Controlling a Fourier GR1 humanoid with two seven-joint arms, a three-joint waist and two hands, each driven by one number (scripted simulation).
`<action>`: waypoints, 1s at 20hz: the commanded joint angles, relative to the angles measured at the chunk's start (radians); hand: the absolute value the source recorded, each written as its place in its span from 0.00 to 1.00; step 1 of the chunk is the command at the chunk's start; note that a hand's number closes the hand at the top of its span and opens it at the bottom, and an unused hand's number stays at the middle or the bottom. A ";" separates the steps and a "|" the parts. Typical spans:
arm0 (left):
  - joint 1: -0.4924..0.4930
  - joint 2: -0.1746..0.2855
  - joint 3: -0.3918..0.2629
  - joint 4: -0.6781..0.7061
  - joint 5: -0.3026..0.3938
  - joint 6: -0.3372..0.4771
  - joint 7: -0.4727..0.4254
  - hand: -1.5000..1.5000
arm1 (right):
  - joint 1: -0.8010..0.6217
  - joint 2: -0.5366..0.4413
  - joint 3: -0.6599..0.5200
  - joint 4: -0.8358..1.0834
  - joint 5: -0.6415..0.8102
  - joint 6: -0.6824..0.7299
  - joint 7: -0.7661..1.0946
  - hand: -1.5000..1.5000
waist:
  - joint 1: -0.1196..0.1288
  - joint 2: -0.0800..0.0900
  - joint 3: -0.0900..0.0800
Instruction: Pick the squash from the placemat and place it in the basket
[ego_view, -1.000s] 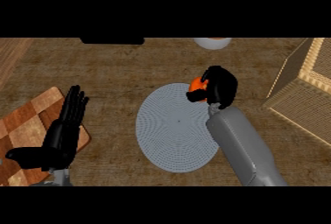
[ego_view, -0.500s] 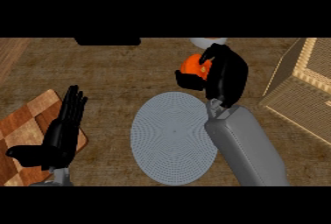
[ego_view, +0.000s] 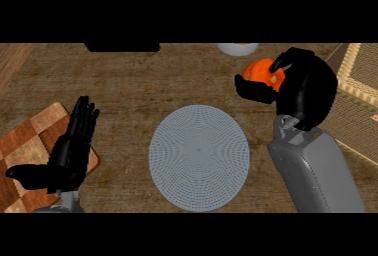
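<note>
- Because the squash (ego_view: 262, 71) is a rounded, hard-skinned vegetable, it will likely handle as a stiff, fairly solid lump with a smooth rind that could slide or roll against the fingers. It looks neither soft nor easily broken.
- The best hold is judged to be around its widest part, thumb on one side and fingers on the other, so that the curve cannot squirt out of the grasp.
- The squash is off the placemat (ego_view: 199, 157). It shows above the counter (ego_view: 148, 85), beyond the mat's far right edge and between the mat and the basket (ego_view: 348, 117).
- The right hand (ego_view: 306, 85) is clamped on the squash: its fingers curl over the top and far side, the thumb comes in from the near side, and only an orange patch shows between them.
- How much of the squash's underside is supported cannot be told, since the hand hides it.
- The hand is near the basket's wall but not over its opening, so a further move to the right seems needed before any release.
- The left hand (ego_view: 72, 142) rests open at the lower left, fingers straight, over a checkered board (ego_view: 26, 150), and holds nothing.
</note>
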 joint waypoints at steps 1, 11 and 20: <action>0.019 -0.022 -0.008 0.037 -0.017 0.007 -0.046 0.50 | 0.043 -0.054 -0.029 -0.075 0.029 0.148 0.071 1.00 | 0.002 0.002 0.000; 0.008 -0.035 -0.022 -0.006 -0.033 0.000 0.000 0.50 | 0.177 -0.163 -0.254 -0.112 -0.087 0.096 -0.107 1.00 | 0.011 0.005 0.001; 0.013 -0.014 0.026 0.020 -0.010 -0.048 -0.029 0.50 | 0.245 -0.221 -0.352 -0.001 -0.150 0.043 -0.254 1.00 | 0.014 0.006 0.001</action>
